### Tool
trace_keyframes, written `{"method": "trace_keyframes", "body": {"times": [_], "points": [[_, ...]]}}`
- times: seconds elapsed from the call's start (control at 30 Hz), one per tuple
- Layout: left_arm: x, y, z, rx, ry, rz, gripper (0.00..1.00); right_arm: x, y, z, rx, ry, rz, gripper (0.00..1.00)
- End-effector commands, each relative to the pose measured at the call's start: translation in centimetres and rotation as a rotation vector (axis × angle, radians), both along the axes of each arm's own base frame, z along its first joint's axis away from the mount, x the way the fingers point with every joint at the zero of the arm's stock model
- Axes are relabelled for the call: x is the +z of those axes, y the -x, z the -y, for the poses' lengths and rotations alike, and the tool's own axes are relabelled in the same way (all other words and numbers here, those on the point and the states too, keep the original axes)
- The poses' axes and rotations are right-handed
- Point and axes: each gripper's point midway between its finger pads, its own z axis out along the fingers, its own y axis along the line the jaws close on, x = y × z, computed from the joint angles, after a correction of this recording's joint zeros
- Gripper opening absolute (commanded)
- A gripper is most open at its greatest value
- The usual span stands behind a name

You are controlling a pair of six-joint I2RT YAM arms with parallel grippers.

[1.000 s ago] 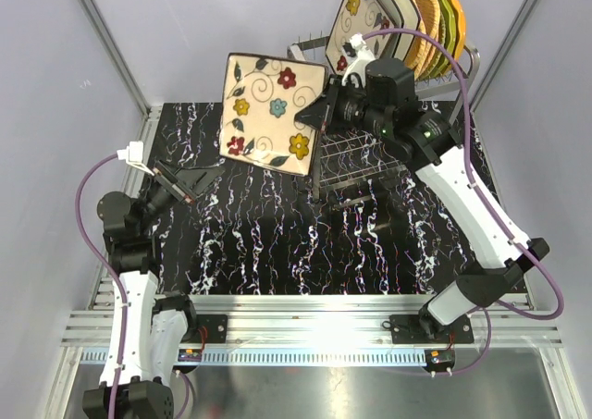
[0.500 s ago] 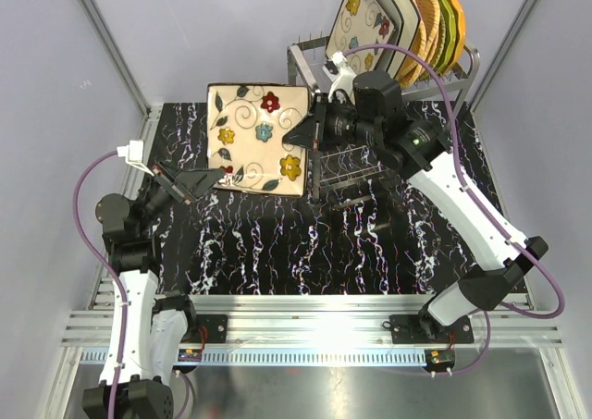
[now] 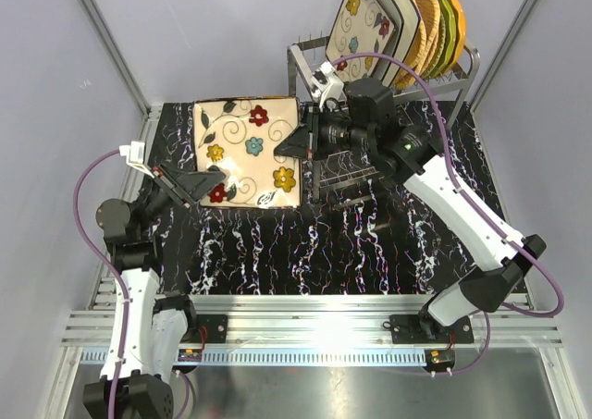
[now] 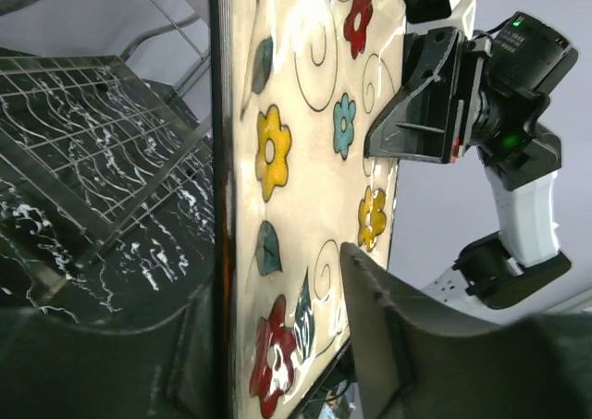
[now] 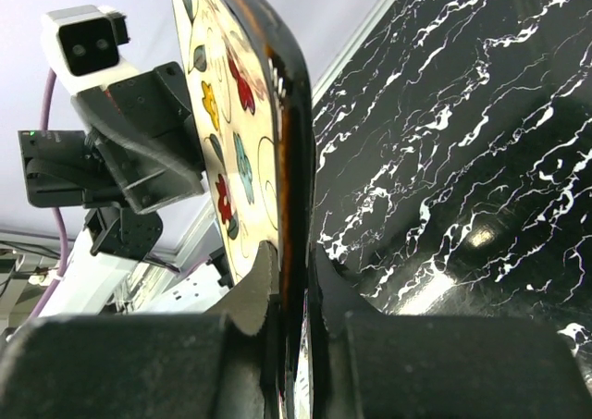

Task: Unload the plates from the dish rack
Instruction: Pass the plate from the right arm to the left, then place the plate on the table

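My right gripper is shut on the right edge of a square cream flower-patterned plate, which it holds above the left of the table. In the right wrist view the plate's rim is pinched between both fingers of that gripper. The plate's lower left corner sits between the jaws of my left gripper. In the left wrist view the plate stands edge-on in that gripper, with a gap to the right finger. More plates stand upright on the top tier of the dish rack.
The rack's lower wire tier lies just right of the held plate, under the right arm. The black marbled tabletop spreads below. Grey walls and an aluminium frame close in the left and back.
The right arm has carried the flower plate left and lower, to the left gripper. The left jaws have narrowed around the plate's corner.
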Motion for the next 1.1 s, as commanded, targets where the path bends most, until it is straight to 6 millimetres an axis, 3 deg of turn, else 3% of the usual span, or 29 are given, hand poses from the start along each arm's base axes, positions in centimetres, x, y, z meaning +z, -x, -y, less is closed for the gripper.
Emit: {"method": "trace_keyframes", "body": {"times": [0.0,0.1,0.13,0.17,0.33,0.43,0.47,0.57,0.6,0.73,0.9,1.07], "points": [[0.8,1.1,0.5,-0.051,-0.015,0.063,0.39,12.2,3.6,1.2,0.075,-0.299,0.290,0.00],[0.9,1.3,0.5,-0.062,-0.005,0.065,0.20,11.9,3.5,1.2,0.076,-0.293,0.287,0.00],[1.0,1.4,0.6,-0.068,-0.006,0.075,0.05,11.9,3.6,1.3,0.077,-0.292,0.288,0.00],[1.0,1.5,0.6,-0.073,0.002,0.067,0.00,11.6,3.5,1.2,0.076,-0.289,0.285,0.00],[1.6,1.9,0.6,-0.073,0.033,0.078,0.00,11.2,3.6,1.5,0.068,-0.280,0.297,0.00],[1.8,2.0,0.5,-0.058,0.047,0.078,0.00,11.0,3.5,1.6,0.065,-0.271,0.315,0.15],[1.9,2.0,0.5,-0.051,0.050,0.081,0.00,10.8,3.5,1.6,0.064,-0.268,0.318,0.26],[2.1,2.0,0.4,-0.042,0.057,0.083,0.00,10.7,3.6,1.8,0.066,-0.260,0.339,0.45],[2.1,2.0,0.4,-0.038,0.060,0.082,0.00,10.9,3.7,2.0,0.067,-0.263,0.359,0.55],[2.5,2.2,0.4,-0.035,0.062,0.091,0.00,10.6,3.8,2.3,0.068,-0.248,0.386,0.76],[3.0,2.4,0.3,-0.029,0.065,0.111,0.00,10.5,4.3,2.9,0.079,-0.221,0.463,0.95],[4.3,3.0,0.4,-0.033,0.063,0.160,0.00,9.1,4.6,3.8,0.100,-0.152,0.608,1.00]]}}
